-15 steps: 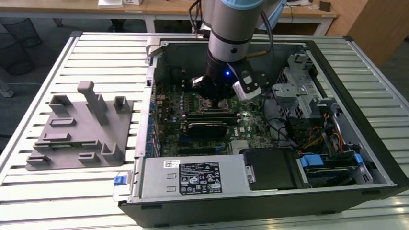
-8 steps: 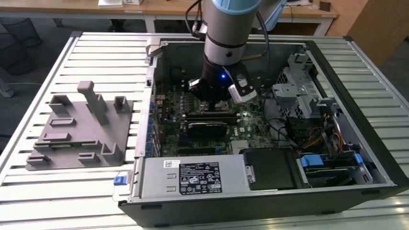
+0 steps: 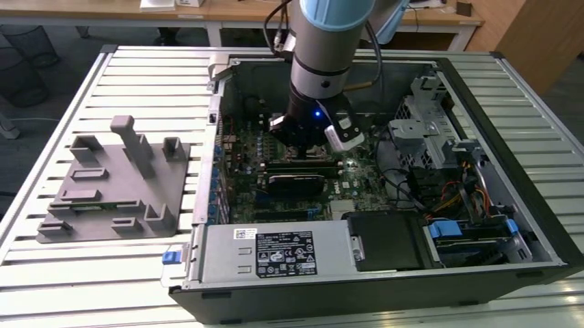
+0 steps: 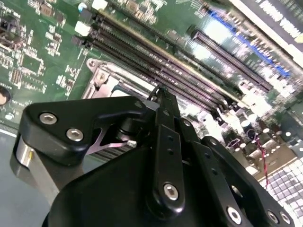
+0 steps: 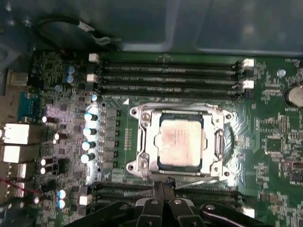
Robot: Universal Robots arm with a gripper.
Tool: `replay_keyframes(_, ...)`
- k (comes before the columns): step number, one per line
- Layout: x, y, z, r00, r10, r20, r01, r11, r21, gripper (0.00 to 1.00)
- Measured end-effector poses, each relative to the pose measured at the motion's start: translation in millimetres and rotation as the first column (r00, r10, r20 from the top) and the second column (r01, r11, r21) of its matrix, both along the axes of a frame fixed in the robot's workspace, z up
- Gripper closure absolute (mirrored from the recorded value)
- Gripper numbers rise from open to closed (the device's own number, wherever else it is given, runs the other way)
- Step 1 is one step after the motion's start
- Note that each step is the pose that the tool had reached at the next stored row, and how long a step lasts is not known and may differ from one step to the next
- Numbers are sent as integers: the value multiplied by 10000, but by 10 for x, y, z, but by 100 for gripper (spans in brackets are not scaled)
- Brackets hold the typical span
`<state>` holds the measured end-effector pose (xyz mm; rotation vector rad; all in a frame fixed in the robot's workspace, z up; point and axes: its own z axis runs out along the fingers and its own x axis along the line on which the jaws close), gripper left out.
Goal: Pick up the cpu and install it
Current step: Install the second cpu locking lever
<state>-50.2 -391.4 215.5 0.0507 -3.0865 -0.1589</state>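
First wrist view: gripper (image 5: 163, 182) pinched together, empty; cpu (image 5: 180, 142) seated in socket (image 5: 142, 142).

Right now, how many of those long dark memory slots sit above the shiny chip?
4 memory slots, stacked in parallel rows between the cpu and the case wall. More run beside the gripper, partly hidden.
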Motion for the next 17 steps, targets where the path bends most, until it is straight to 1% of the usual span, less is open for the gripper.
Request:
replay_keyframes(2,-2,-15,-6,10000,0,1,0,10000,33,89)
replay_keyframes(5,-22,-61,-10,10000,-1,0,1,10000,71,89)
replay_keyframes(8,-55,-93,-14,10000,0,0,0,9999,170,89)
replay_keyframes(10,-70,-98,-19,10000,-1,0,1,9996,265,89)
replay_keyframes(12,-80,-97,-30,10000,0,0,0,9994,336,89)
replay_keyframes(15,-94,-98,-63,10000,-1,1,1,9993,387,89)
replay_keyframes(17,-103,-98,-77,10000,0,0,0,9988,490,89)
